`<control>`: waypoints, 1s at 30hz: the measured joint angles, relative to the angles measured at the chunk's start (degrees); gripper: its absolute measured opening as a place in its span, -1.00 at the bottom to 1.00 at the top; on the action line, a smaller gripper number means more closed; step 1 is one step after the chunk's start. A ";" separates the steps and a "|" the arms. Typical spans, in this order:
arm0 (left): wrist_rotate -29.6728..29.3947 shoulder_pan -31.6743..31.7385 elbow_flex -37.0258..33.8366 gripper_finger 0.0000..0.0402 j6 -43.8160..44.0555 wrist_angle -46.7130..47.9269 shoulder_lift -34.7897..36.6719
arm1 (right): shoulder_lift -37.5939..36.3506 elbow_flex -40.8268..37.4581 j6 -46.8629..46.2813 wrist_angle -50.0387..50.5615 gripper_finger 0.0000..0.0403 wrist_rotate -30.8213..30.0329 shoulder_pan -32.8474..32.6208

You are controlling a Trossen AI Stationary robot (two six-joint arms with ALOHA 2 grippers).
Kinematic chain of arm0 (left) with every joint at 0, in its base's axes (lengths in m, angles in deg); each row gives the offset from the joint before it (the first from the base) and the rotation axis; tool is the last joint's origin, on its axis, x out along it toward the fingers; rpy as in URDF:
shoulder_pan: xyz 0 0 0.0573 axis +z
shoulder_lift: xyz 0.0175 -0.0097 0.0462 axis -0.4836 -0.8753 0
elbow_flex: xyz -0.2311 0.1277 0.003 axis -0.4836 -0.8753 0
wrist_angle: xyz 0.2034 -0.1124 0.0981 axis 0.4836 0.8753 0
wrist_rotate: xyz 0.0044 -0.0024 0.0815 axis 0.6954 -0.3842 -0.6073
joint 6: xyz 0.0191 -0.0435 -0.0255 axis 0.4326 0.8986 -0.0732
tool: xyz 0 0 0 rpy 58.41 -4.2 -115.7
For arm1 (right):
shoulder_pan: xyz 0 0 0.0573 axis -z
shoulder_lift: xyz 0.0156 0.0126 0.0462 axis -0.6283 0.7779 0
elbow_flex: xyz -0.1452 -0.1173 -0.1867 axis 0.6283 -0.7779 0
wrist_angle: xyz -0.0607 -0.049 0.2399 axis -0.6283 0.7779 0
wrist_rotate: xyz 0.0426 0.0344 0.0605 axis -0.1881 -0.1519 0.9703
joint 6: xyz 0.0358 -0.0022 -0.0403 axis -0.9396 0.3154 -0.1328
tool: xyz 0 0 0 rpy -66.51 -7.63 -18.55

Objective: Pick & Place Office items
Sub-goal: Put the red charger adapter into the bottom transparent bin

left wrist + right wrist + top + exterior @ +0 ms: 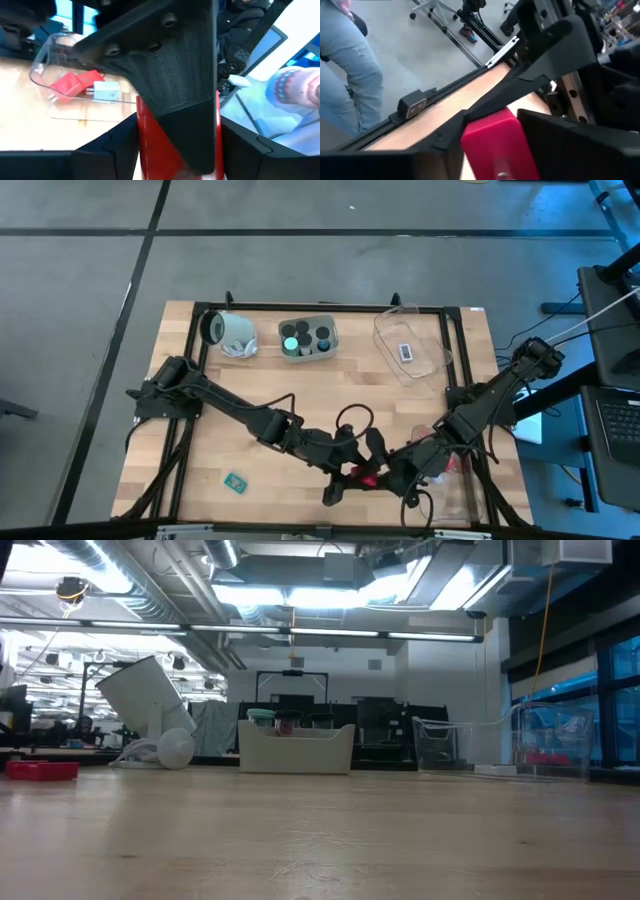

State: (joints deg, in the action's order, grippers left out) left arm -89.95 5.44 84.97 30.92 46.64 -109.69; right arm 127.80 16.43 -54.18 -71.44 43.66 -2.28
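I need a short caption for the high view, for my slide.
Both grippers, left and right, meet on a red block.

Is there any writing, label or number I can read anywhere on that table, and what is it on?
None can be read.
The white label with a dark mark in the clear tray: too small to read.
The teal rectangle on the table: any print is too small to read.
The red block between the two hands: no writing shows.

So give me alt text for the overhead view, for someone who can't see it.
Both grippers, left and right, meet over a red block at the table's near edge. A tipped white cup, grey tray and clear tray line the far side.
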 joint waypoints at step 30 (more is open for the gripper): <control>-1.06 4.05 0.04 0.42 2.39 25.30 6.40 | -3.90 10.65 -62.16 49.06 -0.39 3.79 -4.40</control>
State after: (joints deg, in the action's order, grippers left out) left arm -91.00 9.49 85.02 33.31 71.94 -103.29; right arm 123.90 27.09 -116.35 -22.38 47.44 -6.68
